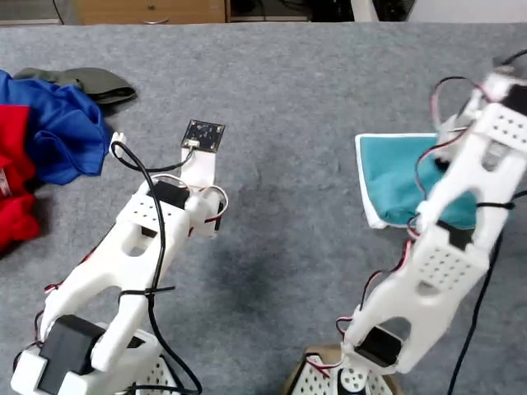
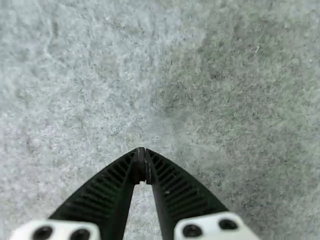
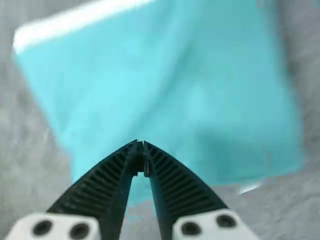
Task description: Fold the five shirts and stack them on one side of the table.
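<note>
Left fingers (image 2: 114,196) closed; right fingers (image 3: 111,186) closed above teal shirt (image 3: 200,90).

Teal shirt (image 1: 394,183) on white shirt under right arm (image 1: 445,255), blue shirt (image 1: 62,127), red shirt (image 1: 12,193), olive shirt (image 1: 92,82) heaped apart

A heap of loose shirts (image 1: 49,136) lies on the table (image 1: 288,82) at its left edge, towards the far side; two folded shirts lie stacked on the right side, well apart from the heap; the left arm (image 1: 123,247) rises from the near left corner, its left gripper (image 2: 141,165) over bare table between heap and folded shirts, nearer the heap; the right arm (image 1: 445,255) rises from the near edge, its right gripper (image 3: 140,157) above the folded shirts; a drawer unit (image 1: 148,10) stands behind the table.
</note>
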Tool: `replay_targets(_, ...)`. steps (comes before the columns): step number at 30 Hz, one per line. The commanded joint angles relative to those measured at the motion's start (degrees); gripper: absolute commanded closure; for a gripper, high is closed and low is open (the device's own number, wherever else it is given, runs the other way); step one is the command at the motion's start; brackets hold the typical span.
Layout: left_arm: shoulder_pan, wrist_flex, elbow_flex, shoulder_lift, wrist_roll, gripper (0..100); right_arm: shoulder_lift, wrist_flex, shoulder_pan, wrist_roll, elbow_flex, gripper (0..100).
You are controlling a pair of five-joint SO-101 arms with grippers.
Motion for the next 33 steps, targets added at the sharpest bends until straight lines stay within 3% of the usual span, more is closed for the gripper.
replay_targets(1, -3.4, 1.1, -0.1, -0.9, 0.0, 98, -11.3, -10.0, -2.5, 0.3, 23.2, 99.5)
replay_targets(7, -13.3, 5.6, -0.5, -1.8, -1.0, 98, -13.0, -29.0, -5.5, 0.4, 46.3, 99.5)
replay_targets(12, -21.8, 9.4, -0.2, -11.1, -4.0, 98, -10.8, -34.1, -4.9, 0.3, 49.1, 99.5)
replay_targets(17, -30.4, 14.9, -3.3, -23.7, -6.0, 98, -17.9, -23.7, -4.1, 0.6, 40.0, 99.5)
replay_targets(22, -44.8, 18.9, -8.3, -27.2, -5.9, 98, -26.9, -11.0, -4.4, 0.5, 27.8, 99.4)
replay_targets(27, -61.4, 18.5, -13.2, -21.2, -6.9, 94, -32.1, -2.1, -7.5, 0.6, 20.1, 99.3)
replay_targets(30, -64.8, 18.5, -15.9, -13.5, -12.3, 85, -32.4, 0.1, -10.9, 0.4, 19.7, 99.3)
replay_targets(33, -68.2, 17.2, -18.8, -4.4, -14.2, 84, -32.4, 0.4, -13.0, 0.2, 19.8, 99.3)
